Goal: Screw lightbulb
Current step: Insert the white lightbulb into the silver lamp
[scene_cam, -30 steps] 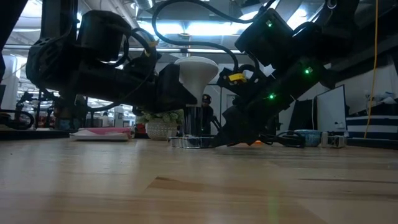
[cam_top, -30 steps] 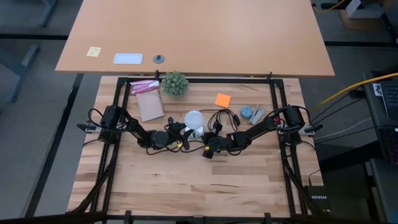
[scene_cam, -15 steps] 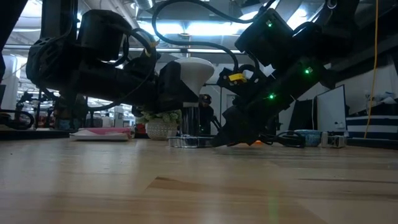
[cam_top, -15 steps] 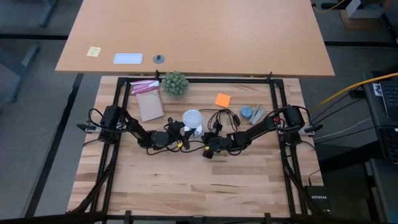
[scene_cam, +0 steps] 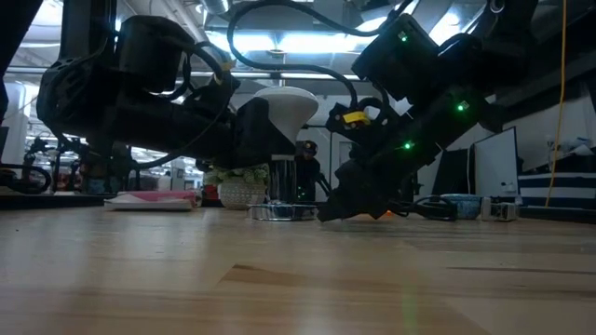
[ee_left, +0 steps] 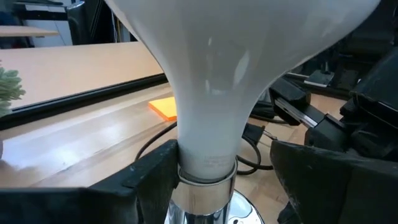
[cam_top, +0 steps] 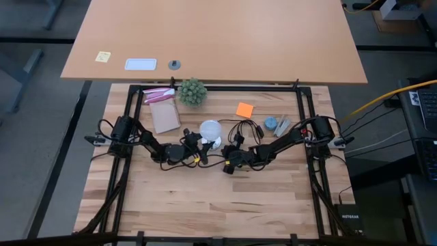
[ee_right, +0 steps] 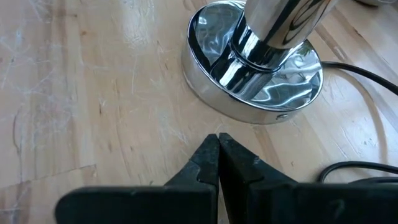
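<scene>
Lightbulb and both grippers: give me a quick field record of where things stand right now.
lightbulb: upright, screw end seated in the socket
socket base: chrome disc flat on the wooden table, black cord trailing off
left gripper: open, a finger on each side of the bulb's neck, gaps visible
right gripper: shut, tips low on the table just short of the socket base, holding nothing
nearby: green ball plant, orange note

Spiky green plant [cam_top: 192, 91], orange note [cam_top: 244, 109], pink-topped brown packet [cam_top: 162, 113] behind.
</scene>
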Action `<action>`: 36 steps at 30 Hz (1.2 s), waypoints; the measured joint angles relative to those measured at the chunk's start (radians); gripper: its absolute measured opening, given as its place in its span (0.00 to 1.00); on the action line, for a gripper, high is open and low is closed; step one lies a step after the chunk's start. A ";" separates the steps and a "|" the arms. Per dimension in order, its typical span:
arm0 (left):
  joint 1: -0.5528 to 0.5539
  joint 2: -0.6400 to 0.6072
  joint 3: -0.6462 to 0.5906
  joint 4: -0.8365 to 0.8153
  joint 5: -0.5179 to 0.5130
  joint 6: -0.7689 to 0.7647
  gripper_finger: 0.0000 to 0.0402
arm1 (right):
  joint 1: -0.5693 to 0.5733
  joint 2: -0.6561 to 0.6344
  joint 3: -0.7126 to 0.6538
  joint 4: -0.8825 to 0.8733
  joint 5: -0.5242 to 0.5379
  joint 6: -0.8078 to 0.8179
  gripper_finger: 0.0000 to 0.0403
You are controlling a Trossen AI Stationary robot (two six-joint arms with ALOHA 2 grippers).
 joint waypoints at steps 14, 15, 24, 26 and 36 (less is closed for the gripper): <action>-0.001 0.000 0.000 0.027 -0.001 0.030 0.61 | 0.000 0.000 0.000 0.001 0.000 -0.002 0.02; -0.003 0.000 0.000 0.028 -0.001 0.030 0.61 | 0.000 0.000 0.000 0.002 0.000 -0.002 0.02; -0.013 0.000 0.000 0.024 -0.001 0.000 0.61 | -0.001 0.000 0.000 0.106 0.000 -0.045 0.02; -0.013 0.000 0.000 0.024 0.000 -0.001 0.61 | -0.001 0.000 0.000 0.128 0.000 -0.058 0.02; -0.013 -0.002 0.001 0.026 0.020 -0.035 0.61 | -0.033 0.000 0.000 0.152 0.021 -0.061 0.02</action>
